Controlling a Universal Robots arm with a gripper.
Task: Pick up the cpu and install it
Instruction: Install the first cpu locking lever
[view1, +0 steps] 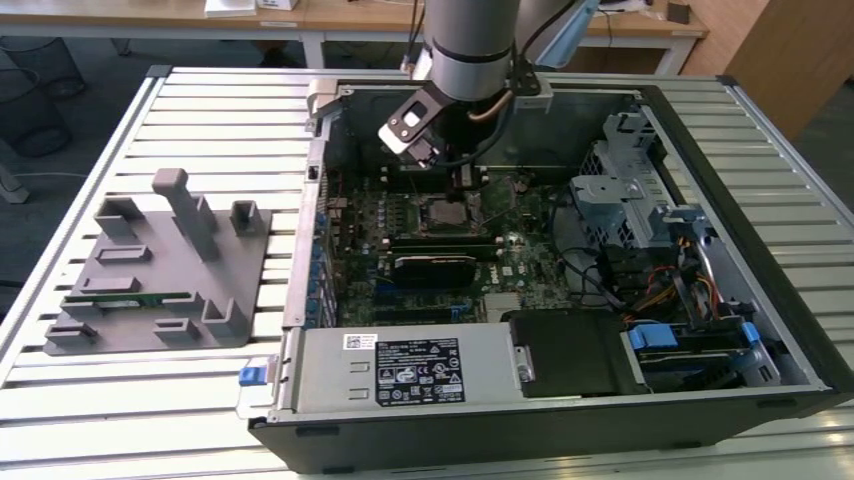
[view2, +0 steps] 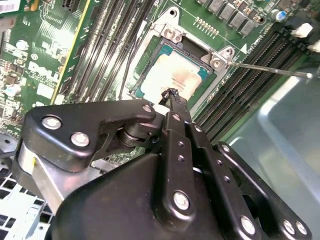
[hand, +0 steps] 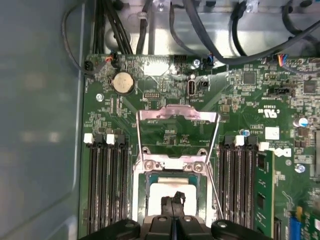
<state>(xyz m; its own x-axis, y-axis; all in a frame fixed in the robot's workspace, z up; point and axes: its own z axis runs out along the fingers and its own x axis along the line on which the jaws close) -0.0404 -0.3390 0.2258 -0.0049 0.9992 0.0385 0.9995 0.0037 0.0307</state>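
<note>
The cpu (view2: 165, 75), a flat silver square, lies in the open socket frame (view2: 172, 34) of the motherboard. In the first wrist view the cpu (hand: 159, 189) sits below the raised load plate (hand: 177, 117). My gripper (view2: 172, 95) is shut, its two fingers pressed together, and its tip is on or just above the cpu's top; I cannot tell which. In the exterior view the gripper (view1: 467, 190) points down into the computer case, right over the socket (view1: 445, 212).
The thin socket lever (view2: 270, 69) sticks out beside the frame. Black memory slots (hand: 107, 185) flank the socket, and a green memory stick (hand: 263, 190) stands in one. Outside the open case (view1: 307, 200), a grey fixture (view1: 154, 270) sits on the slatted table.
</note>
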